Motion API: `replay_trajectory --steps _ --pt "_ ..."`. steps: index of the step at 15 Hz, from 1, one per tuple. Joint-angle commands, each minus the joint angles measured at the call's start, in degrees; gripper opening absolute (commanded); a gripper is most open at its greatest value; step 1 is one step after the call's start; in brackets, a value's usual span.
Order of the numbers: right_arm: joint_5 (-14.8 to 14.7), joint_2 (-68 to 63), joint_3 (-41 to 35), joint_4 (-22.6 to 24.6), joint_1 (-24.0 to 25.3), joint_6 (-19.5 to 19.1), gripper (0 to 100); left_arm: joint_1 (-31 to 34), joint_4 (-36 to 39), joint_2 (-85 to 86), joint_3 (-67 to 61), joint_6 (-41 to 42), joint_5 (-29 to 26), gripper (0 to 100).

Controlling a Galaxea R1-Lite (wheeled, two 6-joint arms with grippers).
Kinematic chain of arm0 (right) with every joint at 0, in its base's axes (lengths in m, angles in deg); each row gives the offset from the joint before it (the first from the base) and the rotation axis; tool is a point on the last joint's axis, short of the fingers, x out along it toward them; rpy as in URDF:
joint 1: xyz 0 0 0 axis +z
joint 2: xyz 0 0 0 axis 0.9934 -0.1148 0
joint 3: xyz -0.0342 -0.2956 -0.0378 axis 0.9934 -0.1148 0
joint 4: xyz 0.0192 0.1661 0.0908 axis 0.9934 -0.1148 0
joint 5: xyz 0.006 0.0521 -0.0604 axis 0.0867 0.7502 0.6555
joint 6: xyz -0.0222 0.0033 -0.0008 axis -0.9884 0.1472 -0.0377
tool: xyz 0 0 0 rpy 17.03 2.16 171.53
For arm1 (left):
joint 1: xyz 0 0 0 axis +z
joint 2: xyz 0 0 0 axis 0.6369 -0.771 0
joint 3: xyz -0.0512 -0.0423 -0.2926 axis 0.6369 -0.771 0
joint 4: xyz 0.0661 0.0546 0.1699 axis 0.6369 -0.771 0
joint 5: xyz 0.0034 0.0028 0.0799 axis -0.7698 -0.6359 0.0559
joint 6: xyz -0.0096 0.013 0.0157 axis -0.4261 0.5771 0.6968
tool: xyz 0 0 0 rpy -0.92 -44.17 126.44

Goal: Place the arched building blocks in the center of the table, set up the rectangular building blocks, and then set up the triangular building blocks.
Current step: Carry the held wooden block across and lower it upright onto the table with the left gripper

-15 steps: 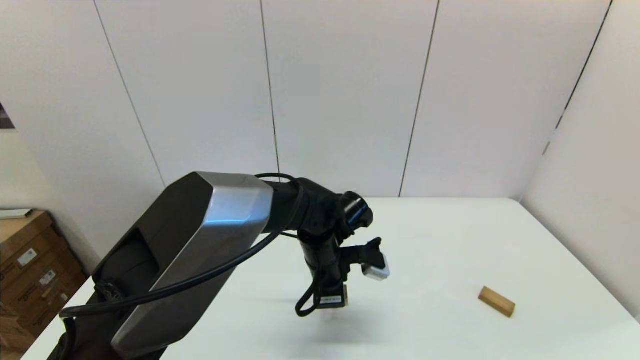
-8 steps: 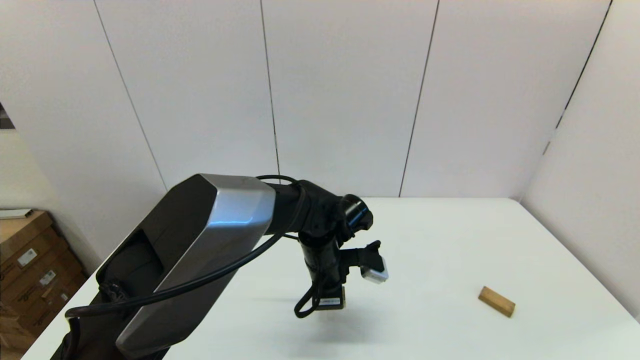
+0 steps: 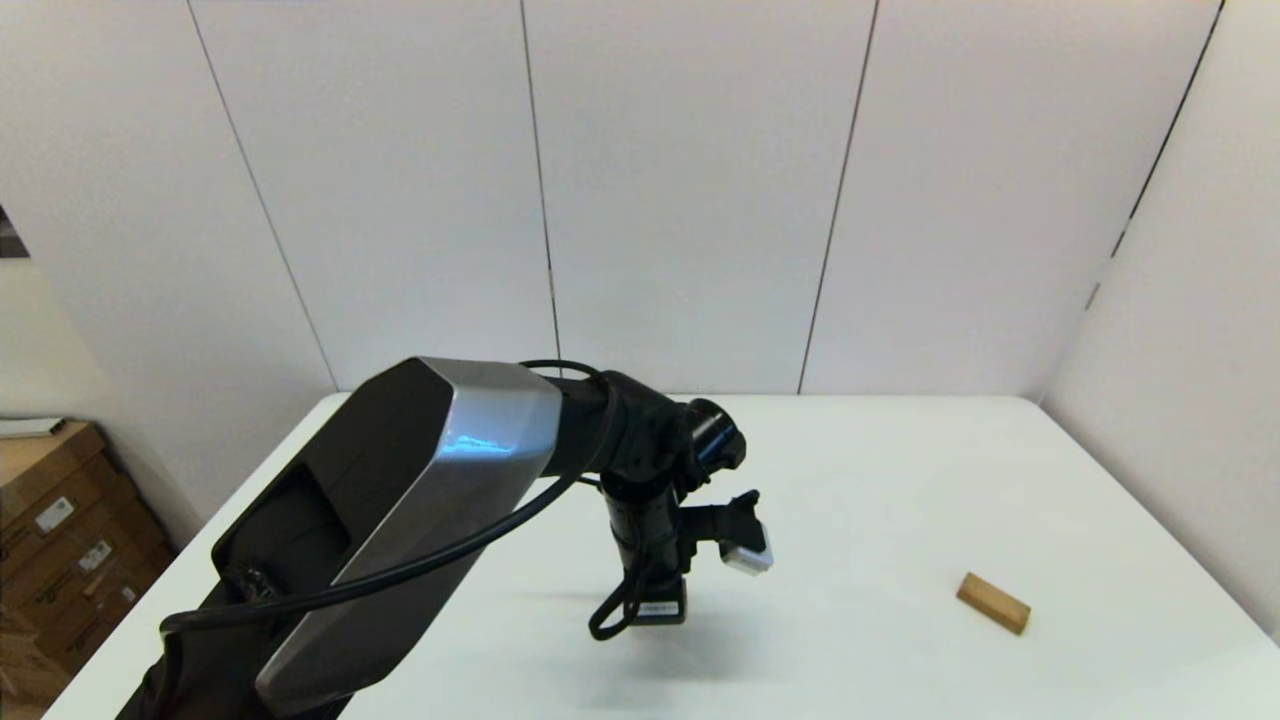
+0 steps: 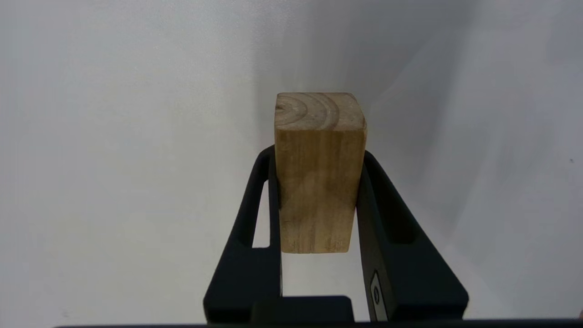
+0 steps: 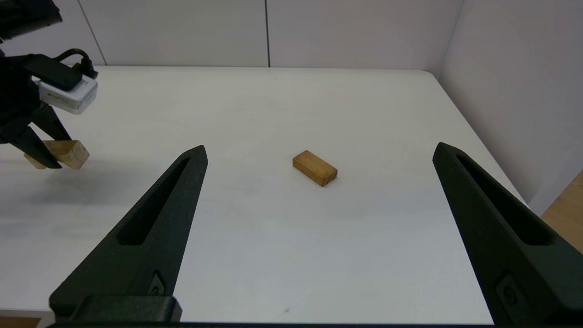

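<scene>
Gripping the arched building blocks (image 4: 319, 173) between its fingers, our left gripper (image 4: 319, 205) hung low over the middle of the table (image 3: 880, 480); we judged setting it down came next. The rectangular building blocks (image 3: 992, 602) lay flat well to the right, before our spread-open right gripper (image 5: 319, 228).

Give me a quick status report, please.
Left tool shut on a wooden block, low over the table. Right tool open, idle. Second block lies flat, untouched.
</scene>
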Motion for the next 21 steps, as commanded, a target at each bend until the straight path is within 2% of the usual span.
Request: replay_trajectory --steps 1,13,21 --pt "0.0 0.0 -0.1 0.0 0.0 0.0 100 -0.1 0.0 -0.9 0.1 0.2 0.0 0" --pt "0.0 0.0 -0.1 0.0 0.0 0.0 100 -0.3 4.2 -1.8 0.1 0.2 -0.1 0" --pt "0.0 0.0 0.0 0.0 0.0 0.0 100 -0.5 4.4 -2.1 0.1 0.3 -0.2 0"
